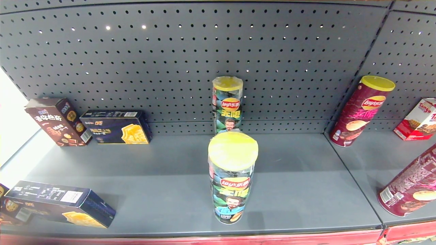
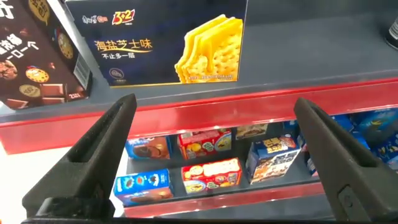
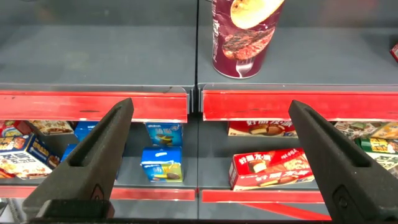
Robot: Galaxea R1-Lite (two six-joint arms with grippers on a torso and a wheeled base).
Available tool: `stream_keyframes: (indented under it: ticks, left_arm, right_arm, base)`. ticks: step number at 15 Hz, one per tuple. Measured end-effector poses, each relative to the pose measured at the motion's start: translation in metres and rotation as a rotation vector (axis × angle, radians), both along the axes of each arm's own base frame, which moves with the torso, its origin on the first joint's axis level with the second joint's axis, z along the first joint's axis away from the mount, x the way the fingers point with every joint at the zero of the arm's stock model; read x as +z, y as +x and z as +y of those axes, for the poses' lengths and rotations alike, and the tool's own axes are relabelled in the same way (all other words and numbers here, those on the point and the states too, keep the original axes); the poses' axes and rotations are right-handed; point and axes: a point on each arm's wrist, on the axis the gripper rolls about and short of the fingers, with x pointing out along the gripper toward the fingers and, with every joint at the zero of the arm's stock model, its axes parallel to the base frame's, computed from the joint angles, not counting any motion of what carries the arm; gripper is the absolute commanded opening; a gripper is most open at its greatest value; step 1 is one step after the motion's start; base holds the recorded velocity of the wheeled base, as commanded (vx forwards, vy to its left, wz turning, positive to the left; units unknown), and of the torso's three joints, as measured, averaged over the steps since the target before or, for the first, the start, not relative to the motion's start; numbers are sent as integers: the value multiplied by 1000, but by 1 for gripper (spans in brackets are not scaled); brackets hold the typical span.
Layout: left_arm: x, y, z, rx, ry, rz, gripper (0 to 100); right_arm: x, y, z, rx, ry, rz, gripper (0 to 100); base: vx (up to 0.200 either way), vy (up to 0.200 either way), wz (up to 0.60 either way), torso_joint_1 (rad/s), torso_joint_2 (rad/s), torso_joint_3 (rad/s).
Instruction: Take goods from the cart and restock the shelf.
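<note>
Upright, front cylindrical can [image 1: 231, 190] (flat yellow lid [image 1: 233, 151]) on smooth grey shelf [image 1: 163, 177]

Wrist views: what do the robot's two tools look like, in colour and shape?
The left tool and the right tool look alike. Each has two matte black fingers, broad at the base and narrowing to a blunt tip, with flat slanted faces. A small round hole sits near the base of a finger. The surfaces are plain.

I see a logo on the near chip can [image 1: 232, 183], another on the far chip can [image 1: 227, 105], and lettering on the cracker box [image 2: 155, 43].
</note>
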Motion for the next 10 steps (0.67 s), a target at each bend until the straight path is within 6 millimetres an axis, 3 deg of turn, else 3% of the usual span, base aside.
stream_keyframes:
  ticks: [4, 7, 10]
  left_arm:
    - [0, 0, 0, 1, 8, -1, 100]
    - [0, 0, 0, 5, 4, 0, 100]
    - [0, 0, 0, 6, -3, 1, 100]
  right_arm:
    - [0, 0, 0, 0, 1, 0, 100]
    - [0, 0, 0, -2, 1, 0, 100]
    - [0, 0, 0, -2, 1, 2, 100]
  base:
    - [0, 0, 0, 0, 0, 0]
    - [0, 200, 0, -1, -2, 4]
    - [0, 0, 0, 0, 0, 0]
